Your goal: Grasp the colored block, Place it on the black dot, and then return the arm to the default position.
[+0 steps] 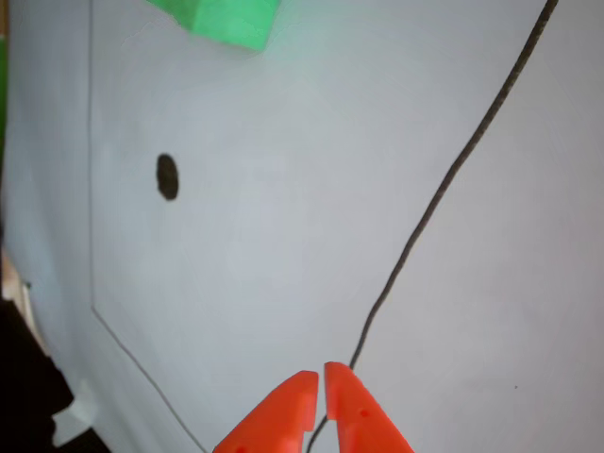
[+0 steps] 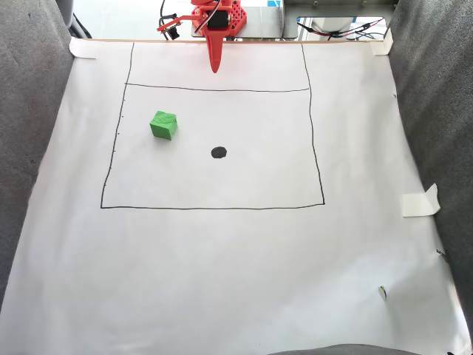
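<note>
Pincer [image 1: 318, 377] idling clenched and empty, reach step pending: next move calling for travelling to green block [image 2: 163, 124], apart from black dot [image 2: 219, 152].

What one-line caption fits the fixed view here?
Orange two-finger gripper shut at the paper's far edge; bright green foam cube sits apart from the black ink dot.

This looks like a makeshift hobbyist robotics test setup, not a formal lab. A white paper sheet [image 2: 236, 266] with a hand-drawn black rectangle [image 2: 213, 208] covers the surface, fixed by masking tape [image 2: 420, 203] at its edges. Grey fabric [image 2: 29, 96] flanks both sides. Behind the orange 3D-printed arm [image 2: 216, 18] lie loose wires [image 2: 336, 29].
</note>
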Motion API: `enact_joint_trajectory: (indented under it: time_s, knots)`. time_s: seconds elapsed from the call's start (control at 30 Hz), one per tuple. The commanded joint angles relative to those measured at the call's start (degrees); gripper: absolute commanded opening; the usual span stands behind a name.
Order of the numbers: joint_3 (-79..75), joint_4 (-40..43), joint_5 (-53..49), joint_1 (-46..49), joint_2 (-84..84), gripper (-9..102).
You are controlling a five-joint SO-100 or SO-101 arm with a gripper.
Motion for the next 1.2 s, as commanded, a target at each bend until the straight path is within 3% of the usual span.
enact_joint_trajectory:
  time_s: [0.0,1.17]
  knots:
    - [-0.3,-0.1,3.4,-3.9,0.3,0]
    - [-0.3,-0.1,5.3,-3.9,0.3,0]
